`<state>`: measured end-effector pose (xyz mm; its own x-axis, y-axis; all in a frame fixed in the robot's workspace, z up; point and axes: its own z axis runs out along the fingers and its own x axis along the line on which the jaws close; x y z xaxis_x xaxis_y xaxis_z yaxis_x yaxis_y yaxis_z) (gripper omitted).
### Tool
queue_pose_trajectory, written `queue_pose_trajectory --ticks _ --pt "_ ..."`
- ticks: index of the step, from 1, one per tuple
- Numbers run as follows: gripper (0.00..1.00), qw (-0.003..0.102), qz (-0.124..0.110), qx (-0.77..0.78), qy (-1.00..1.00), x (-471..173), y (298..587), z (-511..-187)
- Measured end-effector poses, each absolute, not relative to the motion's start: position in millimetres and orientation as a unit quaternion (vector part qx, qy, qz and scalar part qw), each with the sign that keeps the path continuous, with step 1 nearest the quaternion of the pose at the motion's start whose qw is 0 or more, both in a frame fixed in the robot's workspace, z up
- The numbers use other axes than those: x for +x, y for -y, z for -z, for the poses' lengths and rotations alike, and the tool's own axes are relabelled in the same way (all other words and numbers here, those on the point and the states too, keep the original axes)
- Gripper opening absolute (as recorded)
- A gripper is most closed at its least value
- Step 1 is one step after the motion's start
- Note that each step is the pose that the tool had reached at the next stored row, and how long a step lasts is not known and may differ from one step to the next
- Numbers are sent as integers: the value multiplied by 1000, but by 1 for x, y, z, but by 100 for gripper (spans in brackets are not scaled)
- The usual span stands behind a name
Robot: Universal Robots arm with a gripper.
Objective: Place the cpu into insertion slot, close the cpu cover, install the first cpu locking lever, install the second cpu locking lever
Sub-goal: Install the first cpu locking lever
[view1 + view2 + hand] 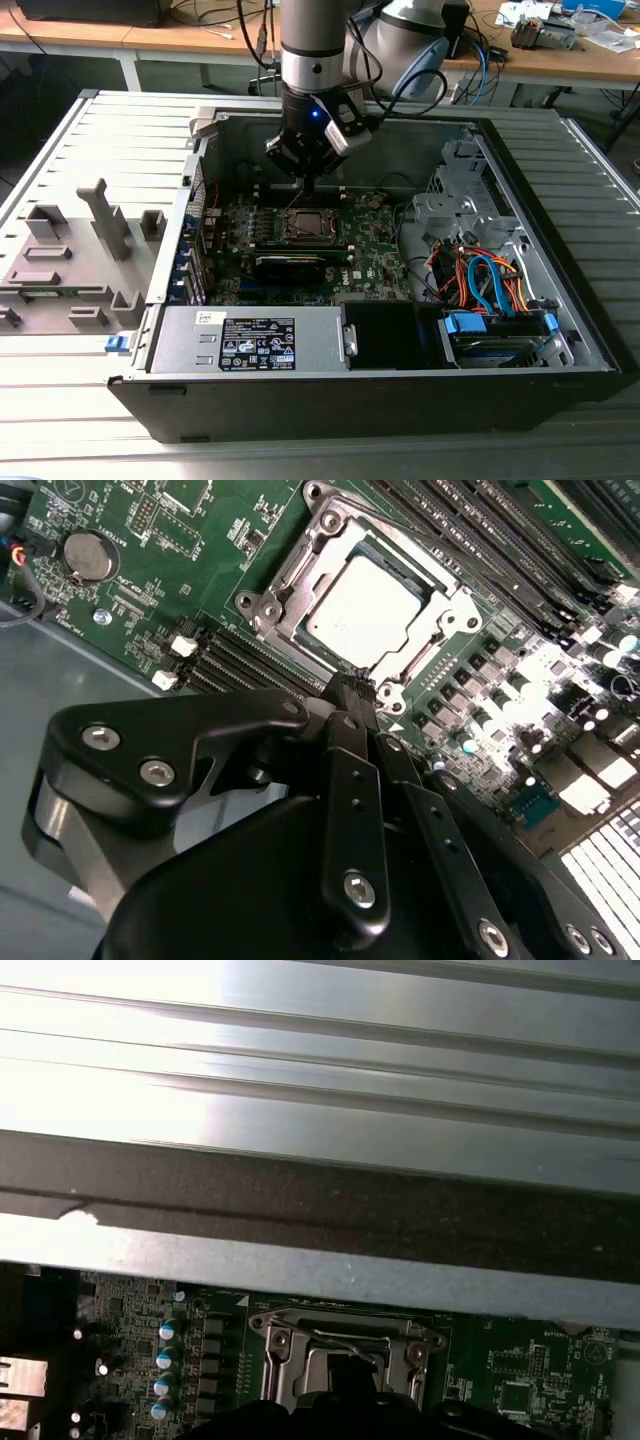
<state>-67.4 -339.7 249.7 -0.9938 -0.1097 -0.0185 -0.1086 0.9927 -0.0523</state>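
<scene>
A ribbed, pale grey metal panel spans the far part of the first wrist view, with a dark case wall and a lighter ledge just beneath. Below lies a green motherboard with a row of small blue-topped capacitors. The silver cpu cover frames the socket, partly hidden by the black gripper.

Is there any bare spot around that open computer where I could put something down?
Yes: the ribbed grey table in front of the computer case, below the grey fixture blocks, is bare. Inside it is crowded: the tool hangs right over the cpu, cables fill the exterior view's right, and the power supply lines the front.
</scene>
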Motion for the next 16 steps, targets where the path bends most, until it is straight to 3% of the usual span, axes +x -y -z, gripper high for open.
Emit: queue_pose_trajectory --ticks 5,16 --pt "11 11 26 -55 -998 -70 340 -260" --pt "11 12 16 -55 -998 -76 337 -246"
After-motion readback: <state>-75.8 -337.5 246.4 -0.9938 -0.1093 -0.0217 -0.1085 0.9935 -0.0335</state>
